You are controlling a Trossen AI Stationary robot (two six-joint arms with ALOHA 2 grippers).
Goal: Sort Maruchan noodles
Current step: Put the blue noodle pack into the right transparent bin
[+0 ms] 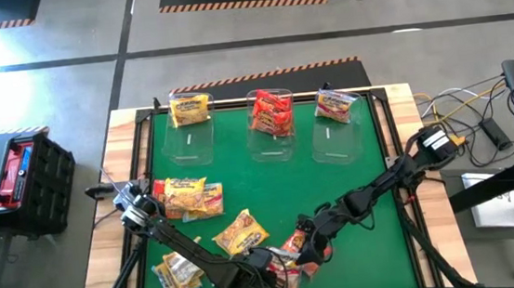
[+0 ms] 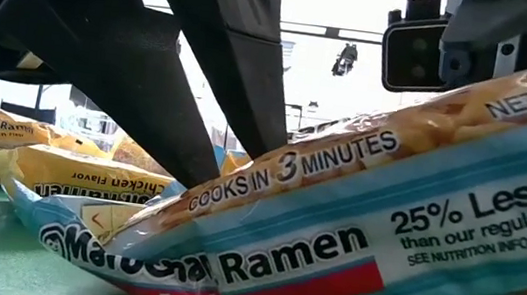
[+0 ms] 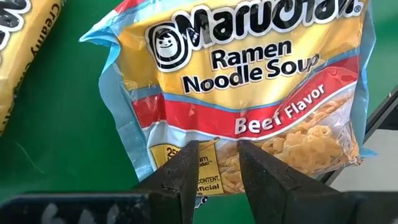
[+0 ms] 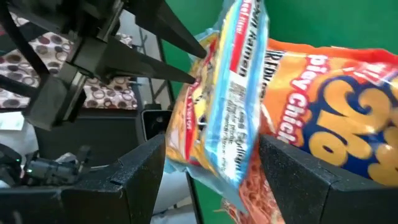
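Green-topped counter (image 1: 241, 178) with wooden edges on a grey concrete floor (image 1: 70, 30). Orange-black hazard tape (image 1: 269, 71) behind it. Black crate (image 1: 27, 178) on the left, cables (image 1: 464, 112) on the right. Bright windows (image 2: 341, 6) across the room.

Bright even overhead light, glare on floor (image 1: 60, 31), blown-out backlit low view, soft shadows

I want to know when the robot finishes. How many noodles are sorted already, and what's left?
Each of the three clear bins at the back already holds noodle packets. In hand: the left pincer pinches the Beef Flavor packet, with the right pincer open around it. Left: loose packets on the green mat, like the yellow pile.
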